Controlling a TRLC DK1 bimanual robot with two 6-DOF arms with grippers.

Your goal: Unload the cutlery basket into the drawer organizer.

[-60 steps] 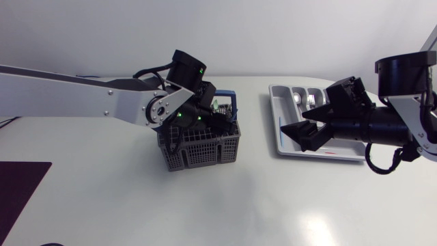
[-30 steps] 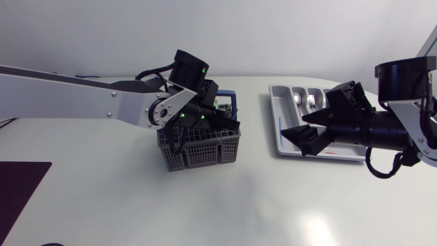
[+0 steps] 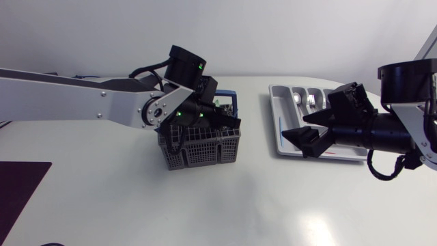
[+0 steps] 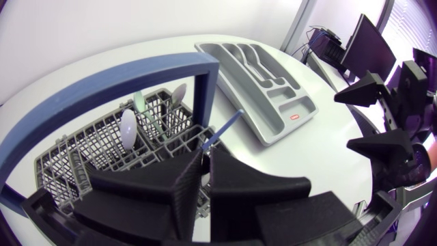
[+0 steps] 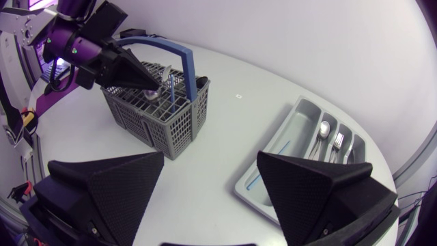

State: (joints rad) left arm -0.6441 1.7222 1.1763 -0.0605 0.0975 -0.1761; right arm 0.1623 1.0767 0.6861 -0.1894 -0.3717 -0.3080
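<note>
The grey cutlery basket [image 3: 202, 147] with a blue handle [image 4: 109, 89] stands left of the table's middle. My left gripper [image 3: 220, 123] reaches into it from above. In the left wrist view its fingers [image 4: 205, 156] stand nearly together, shut on a thin blue-handled utensil [image 4: 225, 128] that sticks up between them. A white spoon [image 4: 128, 123] and other pieces stay in the basket's far compartments. The grey drawer organizer [image 3: 281, 137] lies at the right with a spoon and fork [image 5: 330, 134] in its slots. My right gripper [image 3: 304, 132] hovers open over the organizer's near end, holding nothing.
A dark mat [image 3: 17, 184] lies at the table's front left edge. A blue-handled piece [image 5: 254, 181] lies in the organizer's long compartment. Bare white tabletop [image 3: 259, 198] spans between the basket and the organizer and along the front.
My left gripper's fingers have closed on the blue-handled utensil inside the basket. The right arm has stayed nearly in place, still open.
</note>
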